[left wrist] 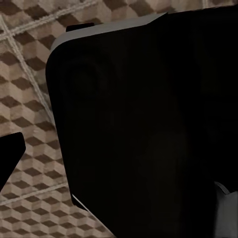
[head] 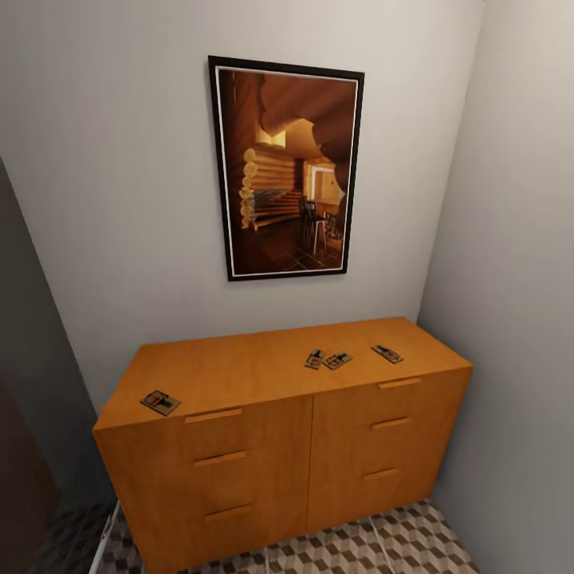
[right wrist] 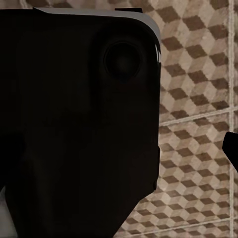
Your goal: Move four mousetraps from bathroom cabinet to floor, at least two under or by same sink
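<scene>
4 mousetraps (head: 338, 360) lie atop the cabinet (head: 263, 454); claw states untellable.

left wrist body: a large black housing (left wrist: 144, 129) with rounded corners, smooth and matt, with no screws or markings to make out
left wrist edge: a thin pale grey rim along one side of the housing, catching light
left wrist extras: a separate black pointed part (left wrist: 9, 156) at the frame edge; a small grey piece (left wrist: 227, 198) at one corner
right wrist body: a matching black rounded housing (right wrist: 74, 124) with a pale grey rim
right wrist detail: a shallow round recess (right wrist: 120, 58) near one corner
</scene>
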Robot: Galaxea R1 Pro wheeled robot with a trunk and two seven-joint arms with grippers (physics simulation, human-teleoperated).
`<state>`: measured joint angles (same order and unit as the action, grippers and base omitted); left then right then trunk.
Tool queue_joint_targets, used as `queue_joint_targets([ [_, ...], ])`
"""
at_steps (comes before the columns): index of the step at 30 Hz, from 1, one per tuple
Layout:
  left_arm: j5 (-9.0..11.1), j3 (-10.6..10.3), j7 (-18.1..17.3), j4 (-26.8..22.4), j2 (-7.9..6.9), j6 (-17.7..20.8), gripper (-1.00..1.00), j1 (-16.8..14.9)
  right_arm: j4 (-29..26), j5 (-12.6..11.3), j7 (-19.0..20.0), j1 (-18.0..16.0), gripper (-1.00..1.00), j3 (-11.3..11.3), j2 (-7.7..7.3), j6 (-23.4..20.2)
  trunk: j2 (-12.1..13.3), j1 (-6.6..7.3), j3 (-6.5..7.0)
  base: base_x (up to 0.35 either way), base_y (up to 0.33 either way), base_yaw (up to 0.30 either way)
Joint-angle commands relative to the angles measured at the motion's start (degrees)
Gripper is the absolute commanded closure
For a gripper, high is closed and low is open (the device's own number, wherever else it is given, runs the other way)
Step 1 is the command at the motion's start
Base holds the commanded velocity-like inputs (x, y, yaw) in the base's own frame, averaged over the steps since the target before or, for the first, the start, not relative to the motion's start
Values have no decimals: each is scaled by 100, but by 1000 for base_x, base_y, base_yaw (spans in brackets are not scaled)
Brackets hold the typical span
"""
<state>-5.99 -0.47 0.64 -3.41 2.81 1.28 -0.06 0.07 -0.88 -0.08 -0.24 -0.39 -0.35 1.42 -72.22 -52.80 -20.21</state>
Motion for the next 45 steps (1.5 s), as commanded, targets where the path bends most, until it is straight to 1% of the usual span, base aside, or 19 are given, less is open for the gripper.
queue_joint_targets([
  [1, -60, 0, 7, -9, 2, 13, -100, -1, 2, -9, -1, -2, -100, -4, 0, 15, -3, 0, -6, 0, 0, 0],
  [3, -60, 2, 7, -9, 5, 11, -100, 2, 2, -9, -1, -2, -100, -2, 0, 15, -3, 0, -6, 0, 0, 0],
  [45, -60, -5, 8, -11, 1, 22, -100, -2, 2, -10, -1, -2, -100, -5, -2, 15, 1681, 923, 748, 0, 0, 0],
])
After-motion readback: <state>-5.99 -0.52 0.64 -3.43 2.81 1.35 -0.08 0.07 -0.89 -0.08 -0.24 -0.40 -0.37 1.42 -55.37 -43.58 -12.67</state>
